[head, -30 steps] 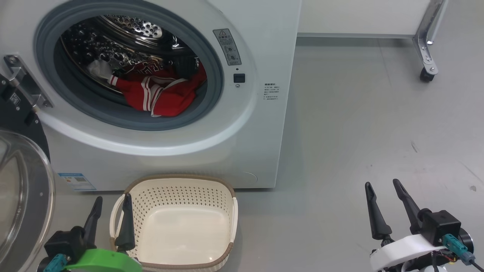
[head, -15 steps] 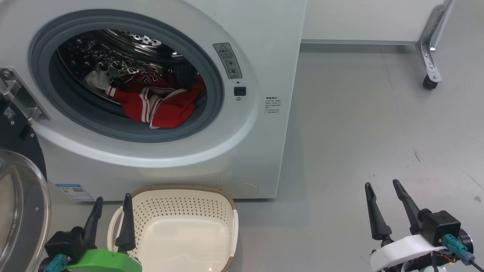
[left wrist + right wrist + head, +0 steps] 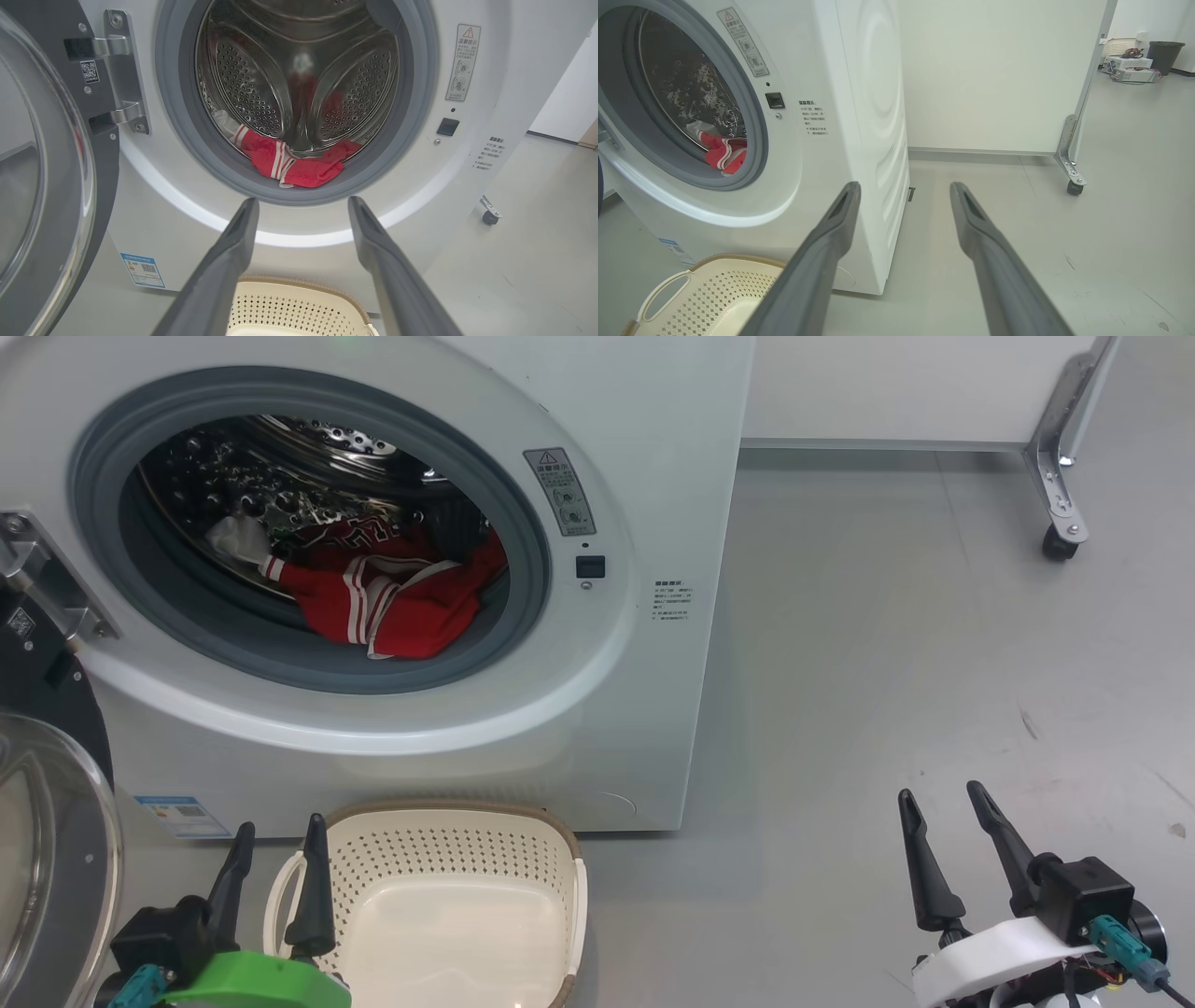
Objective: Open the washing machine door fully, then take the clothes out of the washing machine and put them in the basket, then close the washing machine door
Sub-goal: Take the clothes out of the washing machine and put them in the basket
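Lying bunched at the bottom front of the drum of the washing machine (image 3: 653, 476), just behind its grey seal, the clothes (image 3: 387, 607) form a red heap running crosswise to the opening. From the left fingers (image 3: 313, 887) the heap lies up and ahead, almost on their own line in the left wrist view. The right fingers (image 3: 920, 863) hang well off past the machine's right side over bare floor (image 3: 887, 663), so I judge the left arm nearer and better placed for the reach. Both pairs of fingers stand spread wide and hold nothing. The washing machine door (image 3: 47, 849) is swung out to the machine's left, away from the opening. The basket (image 3: 448, 807) sits empty just in front of the machine's base, below the opening. The floor is smooth pale grey, and a white wheeled partition (image 3: 1060, 476) stands beyond the machine's right side.
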Tool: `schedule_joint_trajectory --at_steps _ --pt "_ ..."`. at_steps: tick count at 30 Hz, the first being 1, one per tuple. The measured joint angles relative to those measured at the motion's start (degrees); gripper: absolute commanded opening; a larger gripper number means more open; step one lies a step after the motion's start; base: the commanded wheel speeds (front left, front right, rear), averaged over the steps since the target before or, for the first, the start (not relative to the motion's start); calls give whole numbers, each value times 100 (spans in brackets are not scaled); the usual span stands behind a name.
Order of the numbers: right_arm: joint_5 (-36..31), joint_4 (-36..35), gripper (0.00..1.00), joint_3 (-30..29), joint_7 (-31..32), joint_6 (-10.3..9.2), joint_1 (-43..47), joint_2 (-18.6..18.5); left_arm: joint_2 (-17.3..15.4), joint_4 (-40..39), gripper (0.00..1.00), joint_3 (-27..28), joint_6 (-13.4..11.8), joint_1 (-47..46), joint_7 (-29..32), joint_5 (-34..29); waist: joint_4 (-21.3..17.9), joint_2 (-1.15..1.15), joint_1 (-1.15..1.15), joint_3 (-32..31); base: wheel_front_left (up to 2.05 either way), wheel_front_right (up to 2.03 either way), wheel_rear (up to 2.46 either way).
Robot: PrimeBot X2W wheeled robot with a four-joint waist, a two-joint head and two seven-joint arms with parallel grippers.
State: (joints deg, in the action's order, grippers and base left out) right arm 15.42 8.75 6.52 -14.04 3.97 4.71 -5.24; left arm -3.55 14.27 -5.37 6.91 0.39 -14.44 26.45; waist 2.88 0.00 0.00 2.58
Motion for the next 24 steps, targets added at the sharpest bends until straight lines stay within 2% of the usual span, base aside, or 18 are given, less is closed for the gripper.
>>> schedule_joint_trajectory --at_steps 24 --pt "-2 4 100 -18 0 8 1 2 3 -16 100 -20 1 3 0 -42 6 0 0 73 0 0 0"
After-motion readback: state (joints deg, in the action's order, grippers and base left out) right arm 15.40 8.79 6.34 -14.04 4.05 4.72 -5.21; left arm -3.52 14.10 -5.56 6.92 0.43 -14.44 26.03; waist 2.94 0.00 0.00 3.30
